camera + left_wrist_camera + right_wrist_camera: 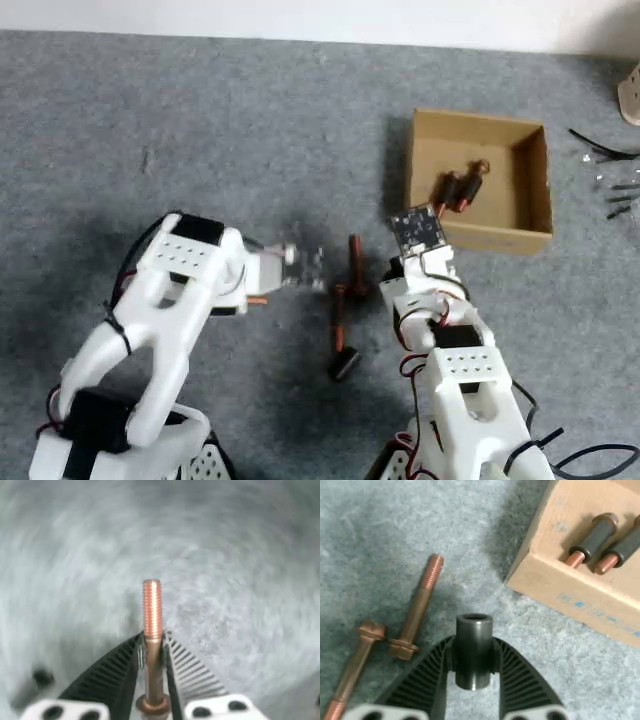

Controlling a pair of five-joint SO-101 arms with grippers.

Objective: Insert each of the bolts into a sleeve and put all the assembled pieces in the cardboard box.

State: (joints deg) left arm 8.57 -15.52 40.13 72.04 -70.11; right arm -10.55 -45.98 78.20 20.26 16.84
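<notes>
— What is the left claw (152, 639) doing?
— It is clamped on a copper bolt (152, 605), with the threaded end pointing away from the claw.
— And the right claw (474, 641)?
— It is closed around a black sleeve (474, 655), open end outward. A loose bolt (420, 605) and a second bolt (351, 672) lie near it on the grey mat (380, 525). The cardboard box (570, 592) beyond holds two assembled pieces (594, 536).

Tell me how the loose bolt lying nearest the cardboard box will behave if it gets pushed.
The bolt looks like rigid metal, so it should not bend. Its round shank would probably roll, but the flanged head should swing it in an arc, and the fuzzy grey mat likely slows it.
</notes>
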